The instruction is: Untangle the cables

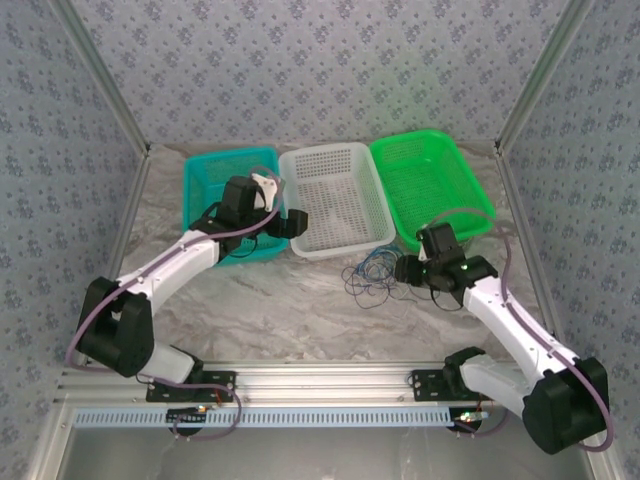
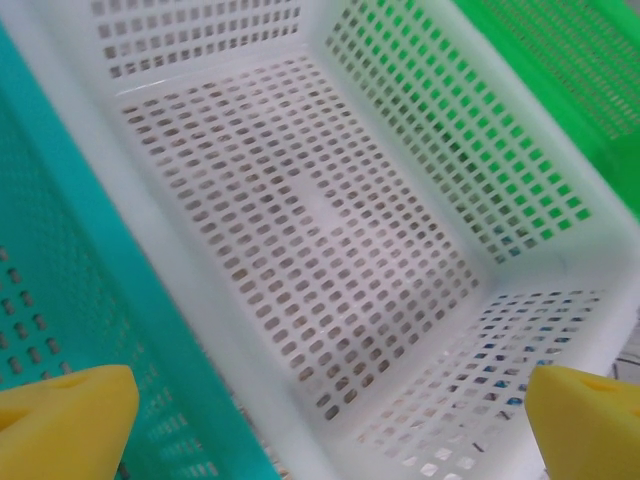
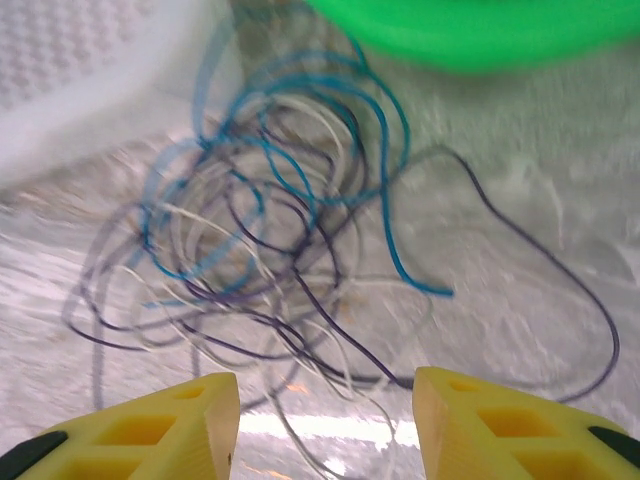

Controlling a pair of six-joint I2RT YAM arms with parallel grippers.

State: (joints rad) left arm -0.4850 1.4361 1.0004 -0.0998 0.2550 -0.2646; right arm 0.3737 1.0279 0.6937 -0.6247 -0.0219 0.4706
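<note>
Sprawling just in front of the white basket (image 1: 330, 153) (image 2: 320, 210), the cables (image 1: 373, 272) (image 3: 290, 230) are lying tangled. Beside them the right gripper (image 1: 406, 270) (image 3: 325, 405) is hovering, fingers (image 3: 490, 425) half apart, empty. Over the white basket the left gripper (image 1: 291, 222) (image 2: 330, 425) is gaping, holding nothing.

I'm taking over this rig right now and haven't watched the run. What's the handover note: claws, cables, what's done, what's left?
Left claw: open, holding nothing, hanging over the white basket.
Right claw: half open, holding nothing, low over the table, pointed at the cables.
Cables: blue, white and dark purple ones lie in one tangled heap on the table, in front of the white basket and the green basket.
Done: nothing separated that I can see; no cable in the white basket.
Left: pull every cable free of the heap.
</note>
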